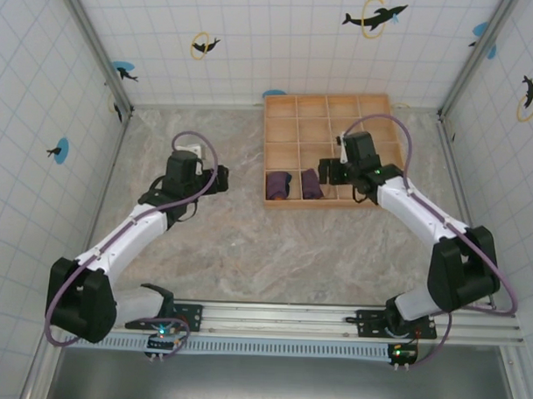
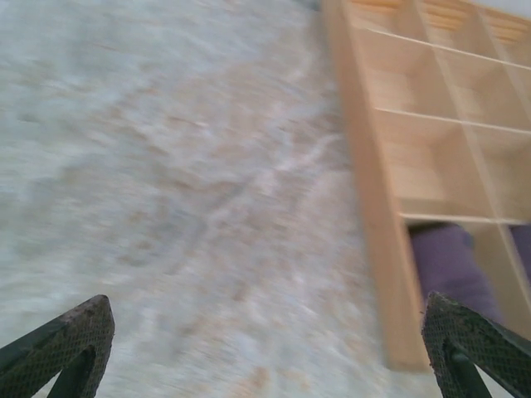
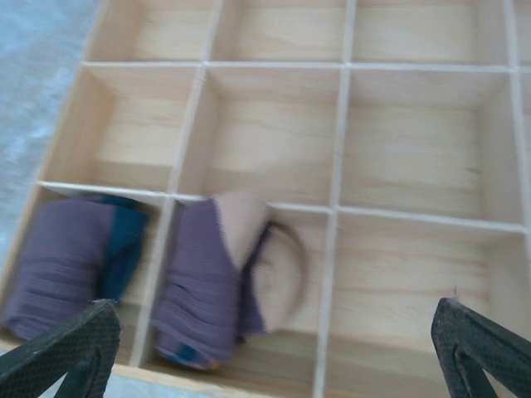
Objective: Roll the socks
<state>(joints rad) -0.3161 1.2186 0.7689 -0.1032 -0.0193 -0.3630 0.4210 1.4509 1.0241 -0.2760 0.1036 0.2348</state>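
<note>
Two rolled socks lie in the near row of the wooden tray [image 1: 265,147]. One purple bundle [image 1: 277,185] fills the leftmost compartment and the other [image 1: 312,184] sits in the compartment to its right. In the right wrist view the left bundle [image 3: 66,257] shows a teal patch, while the right bundle [image 3: 207,282] shows a tan toe folded over. My right gripper [image 3: 274,348] hovers open above the tray with nothing between its fingers; from above the right gripper [image 1: 329,171] is just right of the second bundle. My left gripper [image 2: 270,348] is open over bare table, left of the tray, [image 1: 216,182].
The tray's other compartments [image 3: 274,141] hold nothing. The tray's left wall [image 2: 373,207] stands close to my left gripper, with a purple bundle [image 2: 452,265] behind it. Marbled tabletop [image 1: 247,243] spreads in front of and left of the tray. Tiled walls enclose the table.
</note>
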